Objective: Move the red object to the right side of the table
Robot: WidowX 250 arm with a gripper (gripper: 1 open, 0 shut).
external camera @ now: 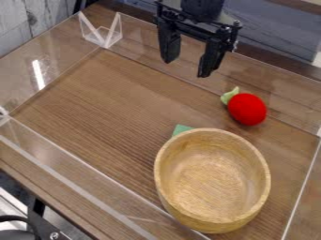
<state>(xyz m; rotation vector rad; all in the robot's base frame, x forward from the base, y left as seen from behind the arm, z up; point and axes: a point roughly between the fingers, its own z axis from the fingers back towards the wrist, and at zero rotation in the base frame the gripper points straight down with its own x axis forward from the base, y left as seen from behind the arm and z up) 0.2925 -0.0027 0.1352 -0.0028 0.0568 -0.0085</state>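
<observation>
With its jaws spread wide and holding nothing, the gripper (192, 58) hangs above the table (94, 108) near its far edge, while the red object (247, 109), near the right edge, looks light, soft and squeezable, best taken gently round its middle, with bare wood-grain surface around it and the wooden bowl (211, 180) nearer the camera.

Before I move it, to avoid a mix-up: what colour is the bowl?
The bowl is light tan, clearest in the camera view.
</observation>
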